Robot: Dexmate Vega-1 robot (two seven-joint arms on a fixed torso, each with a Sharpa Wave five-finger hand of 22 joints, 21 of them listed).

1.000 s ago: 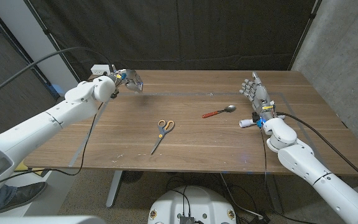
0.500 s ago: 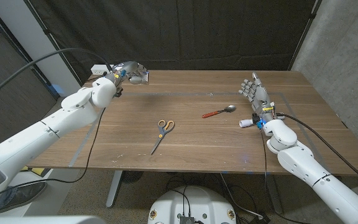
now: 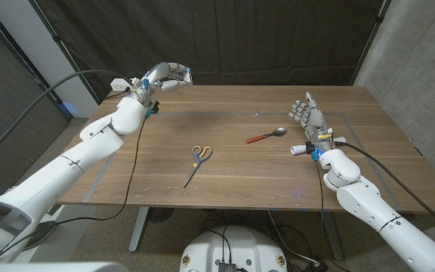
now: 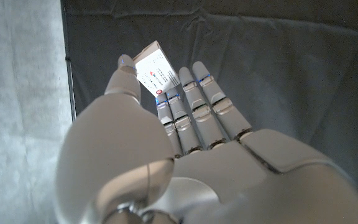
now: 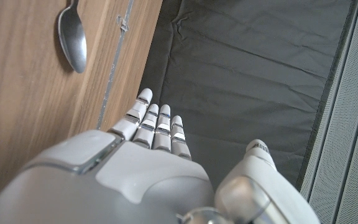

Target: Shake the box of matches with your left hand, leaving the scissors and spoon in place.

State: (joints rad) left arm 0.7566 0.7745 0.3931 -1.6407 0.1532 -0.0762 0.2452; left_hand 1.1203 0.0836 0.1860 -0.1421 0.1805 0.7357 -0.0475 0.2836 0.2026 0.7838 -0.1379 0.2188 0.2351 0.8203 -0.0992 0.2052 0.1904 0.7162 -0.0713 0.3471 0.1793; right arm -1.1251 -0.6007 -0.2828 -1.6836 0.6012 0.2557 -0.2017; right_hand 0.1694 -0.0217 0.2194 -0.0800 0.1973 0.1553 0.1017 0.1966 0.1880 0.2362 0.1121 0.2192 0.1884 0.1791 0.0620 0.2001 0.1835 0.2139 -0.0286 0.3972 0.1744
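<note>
Your left hand [image 3: 166, 75] pinches the matchbox [image 4: 156, 73] between thumb and fingers, raised off the table's [image 3: 232, 177] ten-o'clock corner. Scissors [image 3: 196, 162] lie centre, spoon [image 3: 266, 136] toward two o'clock. Your right hand [image 3: 311, 121] seems open, holding nothing.

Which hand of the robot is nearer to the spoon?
Right. The right hand stands just beside the spoon; the left hand is raised over the far left corner.

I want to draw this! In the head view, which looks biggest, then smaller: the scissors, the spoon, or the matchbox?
1. The scissors look biggest.
2. The spoon looks a bit shorter.
3. The matchbox looks smallest, though the left hand hides part of it and holds it farther from the camera, so its place is less sure.
</note>
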